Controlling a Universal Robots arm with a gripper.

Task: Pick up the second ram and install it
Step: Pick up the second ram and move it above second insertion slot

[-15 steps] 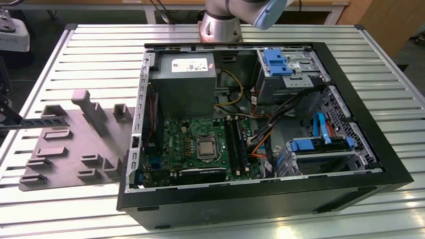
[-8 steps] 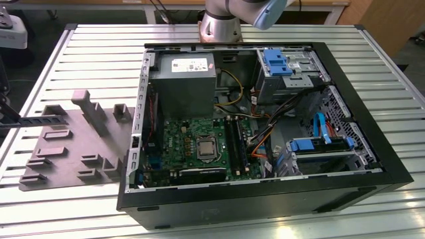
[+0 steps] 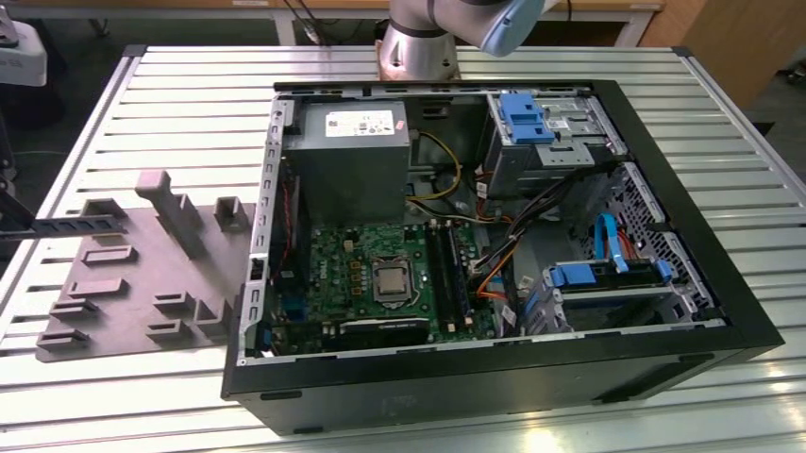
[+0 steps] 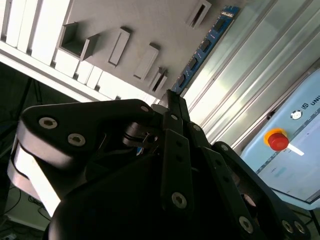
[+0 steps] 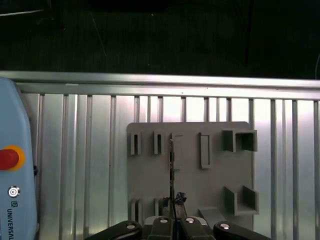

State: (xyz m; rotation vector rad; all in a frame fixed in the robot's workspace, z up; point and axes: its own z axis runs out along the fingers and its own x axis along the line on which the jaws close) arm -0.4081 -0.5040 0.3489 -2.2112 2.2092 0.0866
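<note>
Gripper [image 5: 172, 212] fingers pressed together, pinching the near end of the second ram [image 5: 171, 165]. In the first wrist view the stick is edge-on, a thin dark line running straight out from the fingertips over the grey tray [image 5: 192, 187], far end level with the row of slotted blocks. The second wrist view shows its flat side: blue-green board, row of black chips, long axis slanting off to the right at an angle to the fingers [image 4: 172, 107], free end pointing away from them. So it's held long edge down, not lying flat. In the exterior view the ram [image 3: 78, 226] is about level over the far part of the tray at that view's left, long axis across the picture, free end pointing to the exterior view's right toward the tray's tall upright block [image 3: 170, 212]. Its lower edge is well clear of the tray. Tray sits on the slatted metal table [image 3: 529, 61]. Pendant with a red button [image 5: 9, 158] is on the table just beside the tray. Open PC case [image 3: 504, 373] is on the exterior view's right of the tray, motherboard [image 3: 359, 255] exposed, long black memory slots [image 3: 444, 274] beside the CPU socket. Arm base [image 3: 416, 47] behind the case.
</note>
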